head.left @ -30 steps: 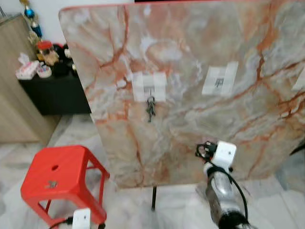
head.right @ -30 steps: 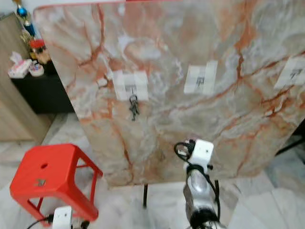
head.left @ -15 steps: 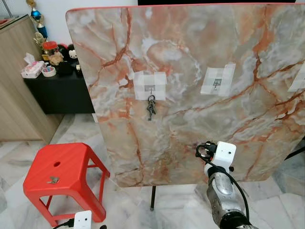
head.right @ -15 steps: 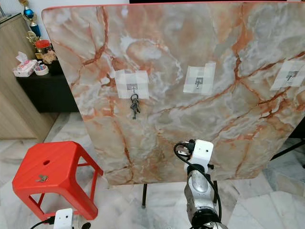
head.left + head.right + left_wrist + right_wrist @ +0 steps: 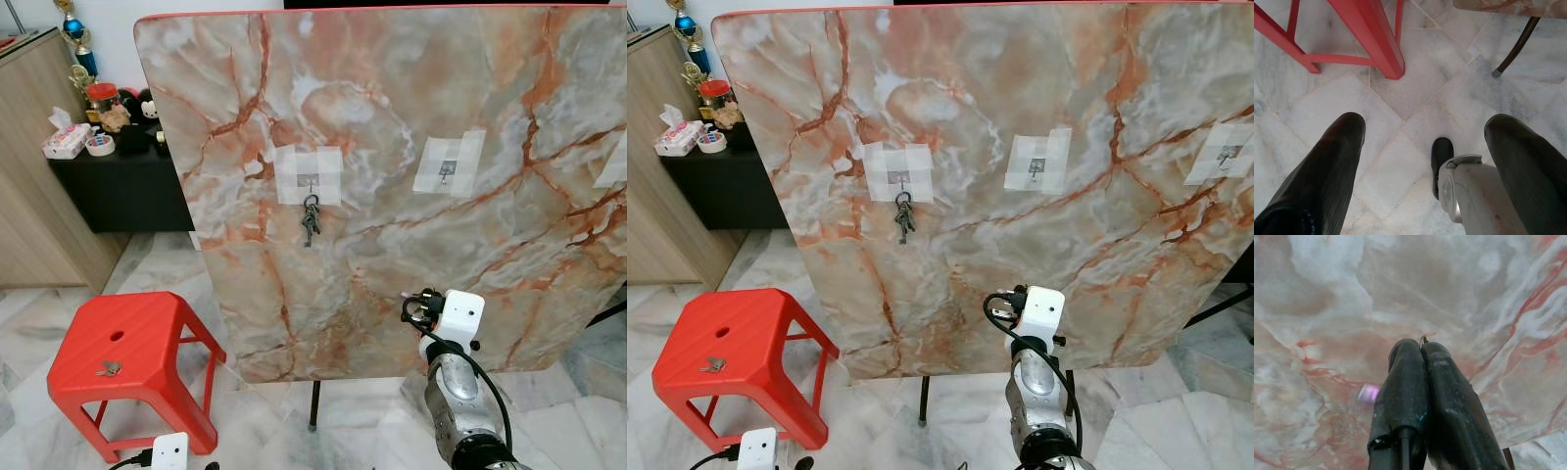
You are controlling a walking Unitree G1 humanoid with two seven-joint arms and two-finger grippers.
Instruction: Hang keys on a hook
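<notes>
A bunch of dark keys [image 5: 310, 218] hangs from the left hook [image 5: 308, 181], which is taped to the upright marble board [image 5: 392, 98]. Two more taped hooks, the middle one [image 5: 447, 169] and the right one [image 5: 1225, 154], carry nothing. A few small keys lie on the red stool [image 5: 147, 333]. My right arm [image 5: 453, 392] is raised before the board's lower part, well below the hooks. Its gripper [image 5: 1420, 343] is shut, fingers pressed together, pointing at the marble. My left gripper [image 5: 1425, 122] hangs low and open over the floor.
The board stands on thin dark legs [image 5: 313, 406] on a marble tile floor. To the left are a black cabinet [image 5: 118, 186] with small items and a wooden cupboard [image 5: 29, 196]. My own foot [image 5: 1459, 186] is below the left gripper.
The camera has steadied and shifted a little, so the picture is sharper. The keys, the stool and my right arm hold their places.
</notes>
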